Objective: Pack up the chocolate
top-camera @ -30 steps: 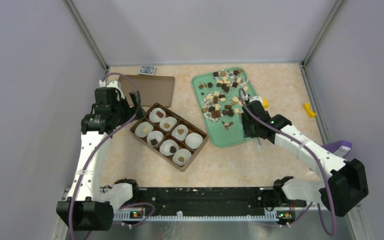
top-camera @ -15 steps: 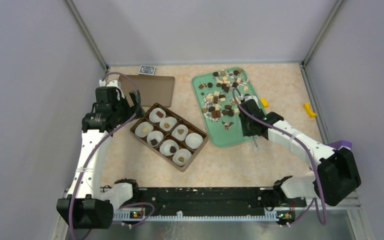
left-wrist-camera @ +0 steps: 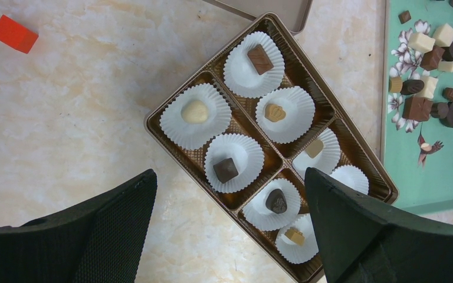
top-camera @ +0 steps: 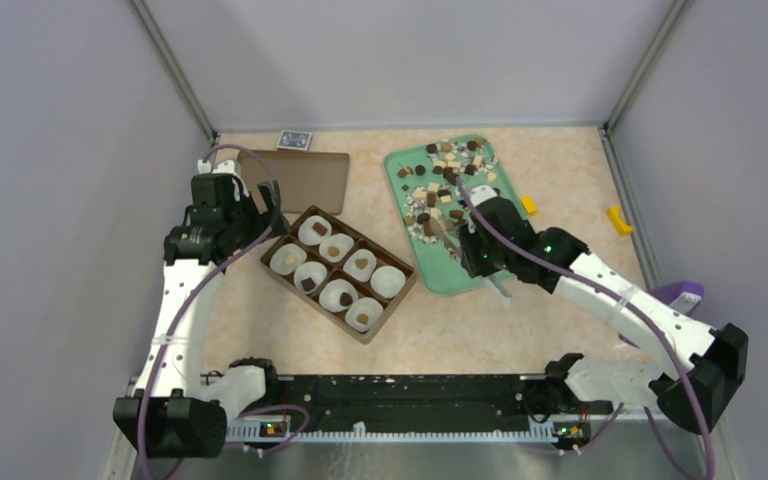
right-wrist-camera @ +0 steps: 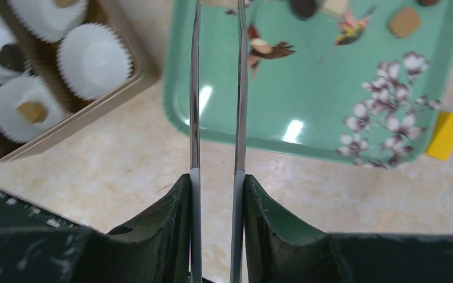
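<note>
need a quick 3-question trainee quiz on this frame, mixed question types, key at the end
1. True or false: the left gripper is shut on the box.
2. How many paper cups in the box hold no chocolate? A) none B) one C) three
3. Name the tool clamped in the right gripper.

Key
1. False: its jaws stand wide open.
2. B: the one nearest the green tray.
3. Tweezers.
</note>
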Available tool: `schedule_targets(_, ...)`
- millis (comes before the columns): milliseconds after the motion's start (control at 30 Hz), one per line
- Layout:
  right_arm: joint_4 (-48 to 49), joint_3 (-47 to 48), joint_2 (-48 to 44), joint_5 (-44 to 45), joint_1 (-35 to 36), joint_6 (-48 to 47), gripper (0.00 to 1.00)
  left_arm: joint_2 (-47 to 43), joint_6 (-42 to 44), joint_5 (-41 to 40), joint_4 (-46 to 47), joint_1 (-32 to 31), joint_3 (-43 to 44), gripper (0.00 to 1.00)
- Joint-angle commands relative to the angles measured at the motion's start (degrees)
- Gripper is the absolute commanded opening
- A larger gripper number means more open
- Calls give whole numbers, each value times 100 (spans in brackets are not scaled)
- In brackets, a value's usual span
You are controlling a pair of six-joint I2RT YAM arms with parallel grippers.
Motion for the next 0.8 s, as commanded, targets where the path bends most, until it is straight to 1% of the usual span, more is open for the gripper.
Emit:
schedule_targets(0, -175, 483, 14, -120, 1046, 10, 12, -141, -103, -41, 166, -16, 72, 99)
schedule_targets(100, 163, 397, 58, -261, 1493, 65, 12, -111, -127, 20, 144, -16, 46, 99)
schedule_targets(233, 368, 330, 321, -478, 1768, 43, 15, -115, -66, 60, 128, -16, 108, 99)
schedule_targets(333, 243, 467, 640, -343, 1851, 39, 15, -254, 17, 69, 215, -16, 147, 99)
schedule_targets(467, 527, 323, 709, -512, 1895, 54, 18, -287, 59, -45, 204, -16, 187, 99)
schedule_targets(633, 647, 236, 821, -572, 1903, 55, 21, -176, 11, 3, 173, -16, 54, 99)
schedule_targets(700, 680, 208, 866, -582, 1904, 72, 24, -181, 6, 19, 199, -16, 1, 99)
schedule_targets(767, 654, 198, 917, -616, 1909, 74, 29, -184, 10, 24, 194, -16, -9, 99)
